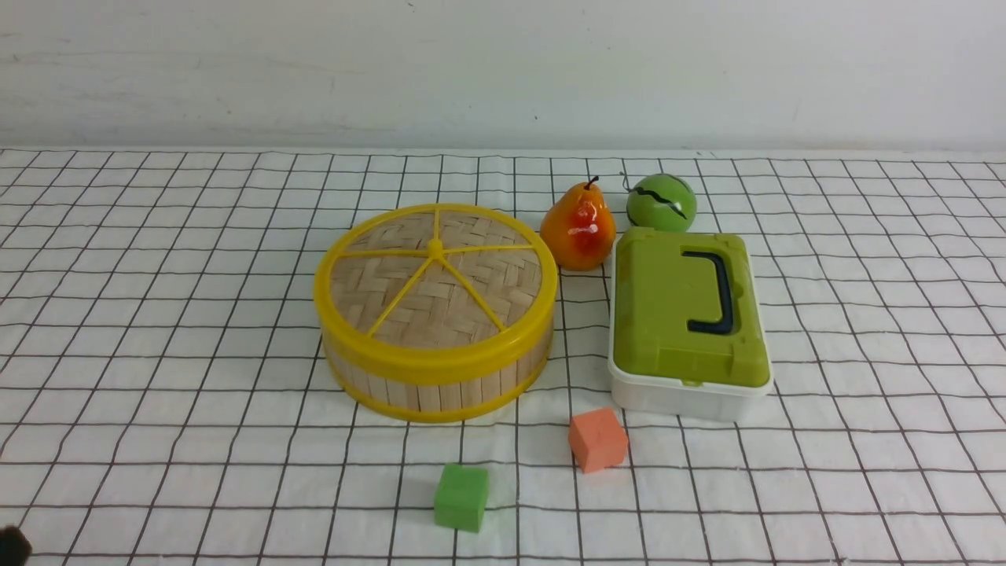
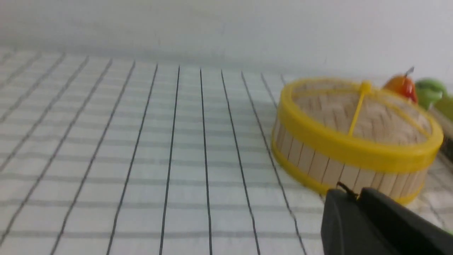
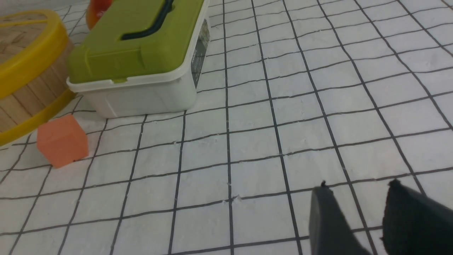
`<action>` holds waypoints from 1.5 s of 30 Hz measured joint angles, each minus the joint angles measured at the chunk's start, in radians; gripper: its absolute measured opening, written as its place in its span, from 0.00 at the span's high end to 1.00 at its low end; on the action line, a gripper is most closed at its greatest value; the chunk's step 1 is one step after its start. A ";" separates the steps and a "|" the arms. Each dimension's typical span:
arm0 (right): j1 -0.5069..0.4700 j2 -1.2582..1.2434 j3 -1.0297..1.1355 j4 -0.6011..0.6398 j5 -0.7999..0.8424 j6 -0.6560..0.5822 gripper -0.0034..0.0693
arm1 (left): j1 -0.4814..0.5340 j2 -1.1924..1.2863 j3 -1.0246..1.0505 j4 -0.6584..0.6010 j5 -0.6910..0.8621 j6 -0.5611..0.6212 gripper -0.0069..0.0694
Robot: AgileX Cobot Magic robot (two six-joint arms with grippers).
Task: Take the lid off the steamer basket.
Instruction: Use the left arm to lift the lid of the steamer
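The steamer basket (image 1: 440,385) stands mid-table, with tan slat walls and yellow rims. The lid (image 1: 436,287), woven bamboo with a yellow rim and spokes, sits on top of it. Both show in the left wrist view, basket (image 2: 332,166) and lid (image 2: 357,124). My left gripper (image 2: 348,194) is shut and empty, short of the basket's near wall. Only a dark tip of the left arm (image 1: 12,544) shows at the front view's lower left corner. My right gripper (image 3: 357,187) is open and empty over bare cloth, well to the right of the basket (image 3: 24,95).
A white box with a green lid and black handle (image 1: 688,314) stands right of the basket. A pear (image 1: 579,228) and a green ball (image 1: 661,202) lie behind. An orange cube (image 1: 597,439) and a green cube (image 1: 461,497) lie in front. A checked cloth (image 1: 157,314) covers the table.
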 joint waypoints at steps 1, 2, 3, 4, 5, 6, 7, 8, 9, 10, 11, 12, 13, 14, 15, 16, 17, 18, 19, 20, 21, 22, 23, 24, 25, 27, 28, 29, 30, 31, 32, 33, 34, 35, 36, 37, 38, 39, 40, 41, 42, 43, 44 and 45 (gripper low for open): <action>0.000 0.000 0.000 0.000 0.000 0.000 0.62 | 0.000 0.000 0.000 0.000 -0.042 0.000 0.84; 0.000 0.000 0.000 0.000 0.000 0.000 0.62 | 0.000 0.000 0.000 0.000 -0.079 0.000 0.84; 0.000 0.000 0.000 0.000 0.000 0.000 0.62 | 0.000 0.000 0.000 0.000 -0.110 0.000 0.83; 0.000 0.000 0.000 0.000 0.000 0.000 0.62 | 0.000 0.000 0.000 0.000 -0.133 0.000 0.83; 0.000 0.000 0.000 0.000 0.000 0.000 0.62 | 0.000 0.000 0.000 0.000 -0.166 0.000 0.83; 0.000 0.000 0.000 0.000 0.000 0.000 0.62 | 0.000 0.000 0.000 0.000 -0.188 0.000 0.83; 0.000 0.000 0.000 0.000 0.000 0.000 0.62 | 0.000 0.000 0.000 -0.001 -0.204 0.000 0.83; 0.000 0.000 0.000 0.000 0.000 0.000 0.62 | 0.000 0.000 0.000 -0.005 -0.230 0.000 0.83; 0.000 0.000 0.000 0.000 0.000 0.000 0.62 | 0.000 0.000 0.000 -0.010 -0.243 -0.002 0.83; 0.000 0.000 0.000 0.000 0.000 0.000 0.62 | 0.000 0.000 0.000 -0.014 -0.245 -0.004 0.83; 0.000 0.000 0.000 0.000 0.000 0.000 0.62 | 0.000 0.000 0.000 -0.038 -0.243 -0.033 0.83; 0.000 0.000 0.000 0.000 0.000 0.000 0.62 | 0.000 0.000 0.000 -0.047 -0.243 -0.038 0.83; 0.000 0.000 0.000 0.000 0.000 0.000 0.62 | 0.000 0.000 0.000 -0.081 -0.242 -0.075 0.83; 0.000 0.000 0.000 0.000 0.000 0.000 0.62 | 0.000 0.000 0.000 -0.135 -0.242 -0.134 0.83; 0.000 0.000 0.000 0.000 0.000 0.000 0.62 | 0.000 0.000 0.000 -0.170 -0.242 -0.171 0.83; 0.000 0.000 0.000 0.000 0.000 0.000 0.62 | 0.000 0.000 0.000 -0.200 -0.238 -0.204 0.84; 0.000 0.000 0.000 0.000 0.000 0.000 0.62 | 0.000 0.000 -0.003 -0.227 -0.223 -0.231 0.86; 0.000 0.000 0.000 0.000 0.000 0.000 0.62 | 0.000 0.000 -0.004 -0.235 -0.212 -0.238 0.87; 0.000 0.000 0.000 0.000 0.000 0.000 0.62 | 0.000 0.000 -0.032 -0.251 -0.148 -0.246 0.92; 0.000 0.000 0.000 0.000 0.000 0.000 0.62 | 0.000 0.000 -0.032 -0.252 -0.139 -0.246 0.93; 0.000 0.000 0.000 0.000 0.000 0.000 0.62 | 0.000 0.001 -0.073 -0.257 -0.072 -0.246 0.93; 0.000 0.000 0.000 0.000 0.000 0.000 0.62 | 0.000 0.010 -0.111 -0.258 -0.033 -0.244 0.93; 0.000 0.000 0.000 0.000 0.000 0.000 0.62 | 0.000 0.035 -0.162 -0.258 0.039 -0.240 0.93; 0.000 0.000 0.000 0.000 0.000 0.000 0.62 | 0.000 0.066 -0.208 -0.257 0.092 -0.236 0.93; 0.000 0.000 0.000 0.000 0.000 0.000 0.62 | 0.000 0.104 -0.256 -0.250 0.150 -0.233 0.93; 0.000 0.000 0.000 0.000 0.000 0.000 0.62 | 0.000 0.187 -0.353 -0.222 0.272 -0.231 0.93; 0.000 0.000 0.000 0.000 0.000 0.000 0.62 | 0.000 0.239 -0.390 -0.202 0.330 -0.231 0.93; 0.000 0.000 0.000 0.000 0.000 0.000 0.62 | 0.000 0.294 -0.442 -0.169 0.414 -0.230 0.93; 0.000 0.000 0.000 0.000 0.000 0.000 0.62 | 0.000 0.348 -0.472 -0.145 0.465 -0.229 0.93; 0.000 0.000 0.000 0.000 0.000 0.000 0.62 | 0.000 0.401 -0.504 -0.113 0.519 -0.229 0.93; 0.000 0.000 0.000 0.000 0.000 0.000 0.62 | 0.000 0.401 -0.509 -0.106 0.529 -0.229 0.93; 0.000 0.000 0.000 0.000 0.000 0.000 0.62 | 0.000 0.485 -0.540 -0.067 0.582 -0.229 0.93; 0.000 0.000 0.000 0.000 0.000 0.000 0.62 | 0.000 0.535 -0.556 -0.047 0.613 -0.229 0.93; 0.000 0.000 0.000 0.000 0.000 0.000 0.62 | 0.000 0.585 -0.571 -0.043 0.634 -0.219 0.93; 0.000 0.000 0.000 0.000 0.000 0.000 0.62 | 0.000 0.605 -0.576 -0.045 0.638 -0.212 0.93; 0.000 0.000 0.000 0.000 0.000 0.000 0.62 | 0.000 0.662 -0.594 -0.071 0.664 -0.174 0.93; 0.000 0.000 0.000 0.000 0.000 0.000 0.62 | 0.000 0.727 -0.617 -0.124 0.686 -0.097 0.93; 0.000 0.000 0.000 0.000 0.000 0.000 0.62 | 0.000 0.771 -0.636 -0.190 0.708 -0.023 0.93; 0.000 0.000 0.000 0.000 0.000 0.000 0.62 | 0.000 0.797 -0.648 -0.252 0.729 0.028 0.93; 0.000 0.000 0.000 0.000 0.000 0.000 0.62 | 0.000 0.841 -0.670 -0.338 0.759 0.118 0.93; 0.000 0.000 0.000 0.000 0.000 0.000 0.62 | 0.000 0.859 -0.680 -0.356 0.766 0.155 0.93; 0.000 0.000 0.000 0.000 0.000 0.000 0.62 | 0.000 0.903 -0.706 -0.445 0.800 0.241 0.93; 0.000 0.000 0.000 0.000 0.000 0.000 0.62 | 0.000 0.971 -0.753 -0.592 0.861 0.354 0.93; 0.000 0.000 0.000 0.000 0.000 0.000 0.62 | 0.000 1.012 -0.786 -0.657 0.891 0.403 0.93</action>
